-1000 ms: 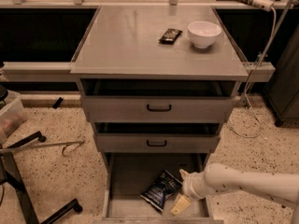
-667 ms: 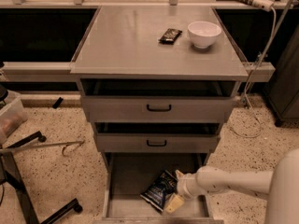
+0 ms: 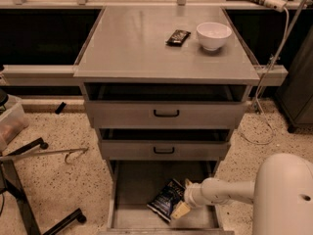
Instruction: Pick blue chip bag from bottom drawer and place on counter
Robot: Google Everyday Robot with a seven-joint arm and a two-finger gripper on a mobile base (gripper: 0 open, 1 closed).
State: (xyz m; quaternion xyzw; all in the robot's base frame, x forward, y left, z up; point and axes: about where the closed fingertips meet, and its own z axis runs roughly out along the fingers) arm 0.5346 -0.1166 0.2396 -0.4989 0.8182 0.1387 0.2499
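Observation:
The blue chip bag [image 3: 165,199] lies on the floor of the open bottom drawer [image 3: 132,190], near its middle, towards the front. My gripper [image 3: 180,208] reaches into the drawer from the right on a white arm and sits right at the bag's right edge, low near the drawer floor. The counter [image 3: 132,43] is the grey top of the cabinet, far above the gripper.
A white bowl [image 3: 213,35] and a small flat dark packet [image 3: 178,36] sit on the counter's back right. Two closed drawers with black handles [image 3: 166,113] stand above the open one. A black stand and metal rod [image 3: 44,153] are on the floor at left. A cable hangs at right.
My arm has reached further left into the drawer, bringing the gripper closer against the bag's right edge. The white arm body now fills more of the lower right corner.

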